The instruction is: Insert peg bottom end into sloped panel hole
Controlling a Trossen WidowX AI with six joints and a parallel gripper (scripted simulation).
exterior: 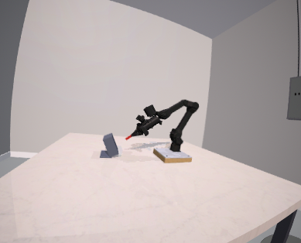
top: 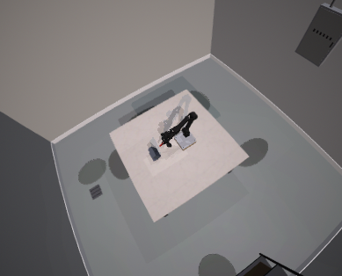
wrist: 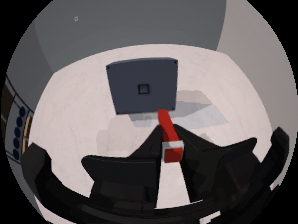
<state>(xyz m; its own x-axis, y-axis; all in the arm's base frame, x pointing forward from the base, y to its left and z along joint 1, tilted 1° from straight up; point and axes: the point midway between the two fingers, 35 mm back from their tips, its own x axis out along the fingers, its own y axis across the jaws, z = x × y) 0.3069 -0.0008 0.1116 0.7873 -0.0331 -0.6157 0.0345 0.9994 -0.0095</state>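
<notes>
The black parallel-jaw gripper is clamped on the red square-sided peg with a pale band; the peg juts beyond the fingertips toward the dark blue-grey sloped panel, apart from it; in the wrist view its far end lies below and right of the panel's square hole (so, I judge, alignment comes before any push).
</notes>
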